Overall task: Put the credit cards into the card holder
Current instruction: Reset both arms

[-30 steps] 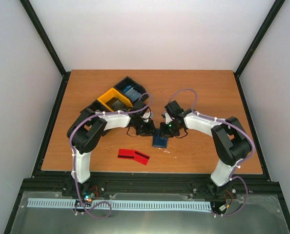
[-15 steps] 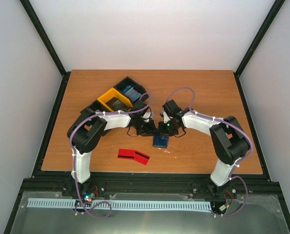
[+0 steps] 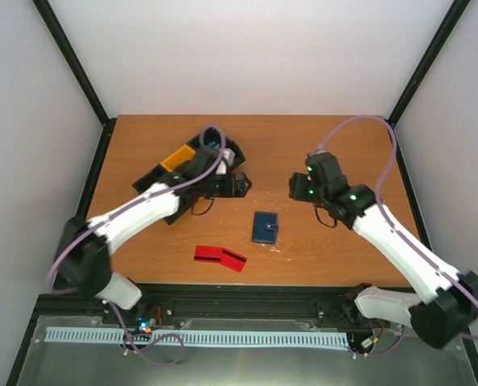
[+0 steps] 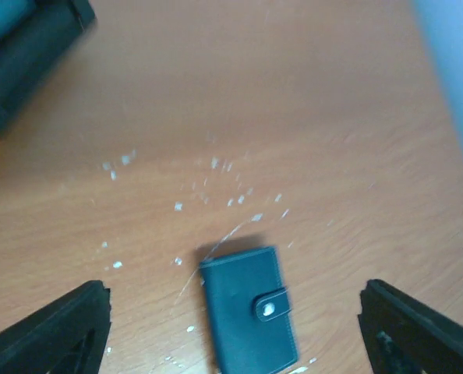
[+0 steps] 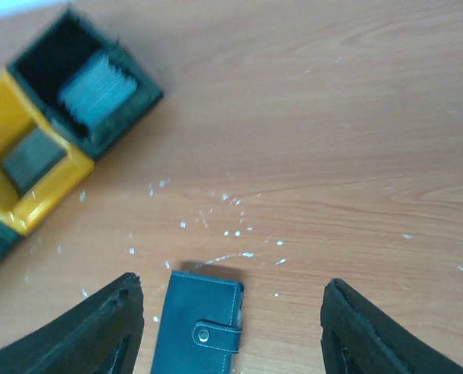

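Both arms hang over the table point(image 3: 271, 145). The left gripper point(image 3: 239, 185) has its jaws spread wide with nothing between them, and its fingers point(image 4: 64, 331) frame the bottom corners of its wrist view. The right gripper point(image 3: 296, 186) is spread and empty too, its fingers point(image 5: 99, 331) well apart.

The card holder point(image 3: 264, 227) lies flat on the wood between the two grippers, a little toward the arm bases from each. In both wrist views it sits below and between the fingertips, touching neither. It is folded shut, with its snap tab point(image 4: 270, 302) fastened. The credit cards point(image 3: 220, 257) lie further toward the bases on the left gripper's side, apart from the holder and well apart from the right gripper.

We judge the holder light and soft, likely to skid if nudged. One gripper should pin its body while the other takes the free edge of the tab to pop it. The cards look thin, stiff, light and slick, and lying flat they offer little to pinch. The best hold looks like a long edge, ideally where one card overlaps the other and sits slightly proud.

On the count, there is one card holder. We think there are two red cards, overlapping, though the overhead view is too small to be sure. One run of black and yellow bins point(image 3: 177, 156) sits beyond the left gripper.
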Tool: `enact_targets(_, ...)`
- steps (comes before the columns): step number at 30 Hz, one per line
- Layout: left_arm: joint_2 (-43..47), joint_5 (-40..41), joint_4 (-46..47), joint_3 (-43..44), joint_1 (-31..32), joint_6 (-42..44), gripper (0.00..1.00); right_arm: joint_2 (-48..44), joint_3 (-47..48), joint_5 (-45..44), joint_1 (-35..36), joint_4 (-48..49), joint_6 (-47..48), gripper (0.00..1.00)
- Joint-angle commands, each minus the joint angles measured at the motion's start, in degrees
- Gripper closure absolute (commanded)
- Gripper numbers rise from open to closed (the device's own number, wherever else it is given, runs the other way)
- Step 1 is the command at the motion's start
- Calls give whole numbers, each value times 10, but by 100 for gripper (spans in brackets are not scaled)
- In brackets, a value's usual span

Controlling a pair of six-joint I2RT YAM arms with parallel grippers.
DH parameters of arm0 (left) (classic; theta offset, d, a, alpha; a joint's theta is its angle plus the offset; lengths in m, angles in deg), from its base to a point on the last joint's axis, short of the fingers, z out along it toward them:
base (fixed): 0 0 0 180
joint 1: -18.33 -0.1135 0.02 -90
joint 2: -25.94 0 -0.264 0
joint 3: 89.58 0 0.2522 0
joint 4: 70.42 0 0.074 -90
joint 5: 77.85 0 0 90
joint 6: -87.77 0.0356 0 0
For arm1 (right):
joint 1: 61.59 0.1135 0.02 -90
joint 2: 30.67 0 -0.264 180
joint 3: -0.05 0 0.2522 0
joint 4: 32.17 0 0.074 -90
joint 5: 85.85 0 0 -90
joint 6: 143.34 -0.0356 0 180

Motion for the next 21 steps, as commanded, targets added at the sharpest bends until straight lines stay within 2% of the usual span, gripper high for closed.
enact_targets(1,148,101,3,-48,-6,40,3,-108,-24,-107,0,-45,-7,33)
enact_targets(6,334,166,-20,-87,-10,40,0,-234,-24,-124,0,-90,6,21)
enact_targets(13,549,249,-81,-105,-11,44,0,-360,4,-150,-1,-177,-18,12)
enact_targets(17,626,290,-134,-80,-12,59,0,-402,9,-163,0,-209,-29,7)
enact_targets(21,660,311,-181,-41,-12,75,0,-430,13,-162,0,-221,-36,6)
